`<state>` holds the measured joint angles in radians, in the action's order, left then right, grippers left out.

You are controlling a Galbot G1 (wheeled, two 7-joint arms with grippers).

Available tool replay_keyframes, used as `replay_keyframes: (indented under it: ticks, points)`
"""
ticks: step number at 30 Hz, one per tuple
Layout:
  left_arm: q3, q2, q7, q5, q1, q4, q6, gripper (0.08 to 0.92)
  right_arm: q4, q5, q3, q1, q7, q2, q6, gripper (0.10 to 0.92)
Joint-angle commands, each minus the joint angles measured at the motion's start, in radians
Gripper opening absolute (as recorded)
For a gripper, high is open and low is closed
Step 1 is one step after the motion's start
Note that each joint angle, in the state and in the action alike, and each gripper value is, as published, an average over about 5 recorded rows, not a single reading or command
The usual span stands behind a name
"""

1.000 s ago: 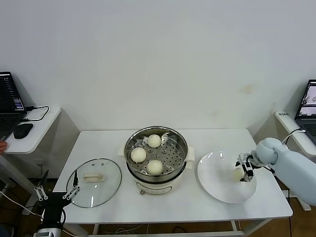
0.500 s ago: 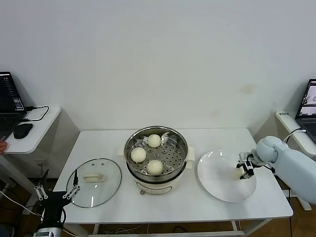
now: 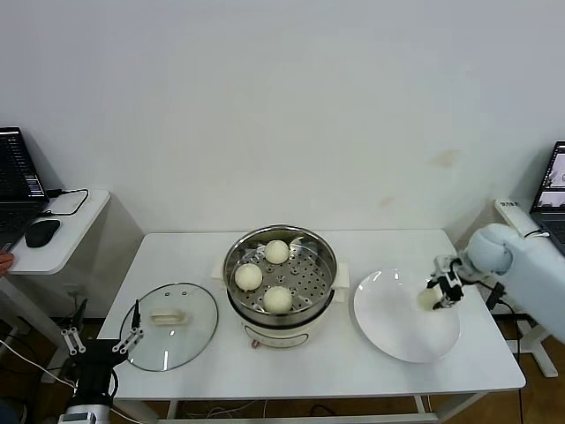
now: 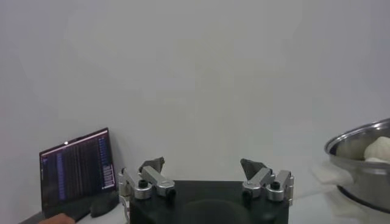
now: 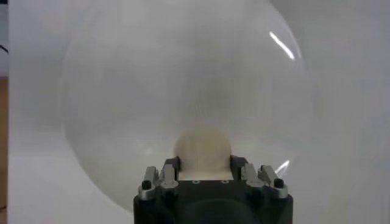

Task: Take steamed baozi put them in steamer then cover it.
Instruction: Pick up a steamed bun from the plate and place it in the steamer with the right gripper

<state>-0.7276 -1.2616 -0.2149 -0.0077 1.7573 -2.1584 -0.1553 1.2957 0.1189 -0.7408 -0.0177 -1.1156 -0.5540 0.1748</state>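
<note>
Three cream-white baozi [image 3: 277, 299] lie in the shiny steel steamer [image 3: 309, 276] at the table's middle. A further baozi [image 3: 427, 299] [image 5: 203, 151] is lifted just above the white plate [image 3: 393, 327] at the right, with my right gripper [image 3: 438, 293] [image 5: 203, 164] shut on it. The glass cover [image 3: 169, 324] with its cream handle lies flat on the table at the left. My left gripper [image 3: 99, 344] [image 4: 202, 165] is held open, level and well above table height, just in front of the table's front left corner, holding nothing.
A side table with a laptop [image 3: 16, 181] and a mouse [image 3: 41, 232] stands at the far left. Another laptop [image 3: 553, 190] sits at the far right. The steamer's rim [image 4: 359, 135] shows at the edge of the left wrist view.
My right gripper closed on the baozi on the plate and has lifted it slightly. The left arm has not moved.
</note>
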Motion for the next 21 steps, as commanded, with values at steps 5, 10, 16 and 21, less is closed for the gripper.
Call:
replay_keyframes:
  ticks: [5, 10, 16, 21]
  points:
    - [0.011, 0.007, 0.003, -0.001, -0.006, -0.004, 0.003, 0.823, 0.28, -0.415, -0.422, -0.584, 0.036, 0.015, 0.153, 0.535]
    - [0.018, 0.003, 0.003, -0.001, -0.005, -0.011, 0.003, 0.823, 0.324, -0.589, -0.501, -0.711, 0.106, -0.114, 0.226, 0.542]
    - [0.014, 0.0, 0.003, -0.001, -0.001, -0.019, 0.003, 0.823, 0.308, -0.714, -0.512, -0.726, 0.195, -0.276, 0.297, 0.543]
    - [0.01, -0.005, 0.003, -0.001, 0.005, -0.025, 0.002, 0.823, 0.26, -0.744, -0.506, -0.677, 0.241, -0.372, 0.328, 0.543]
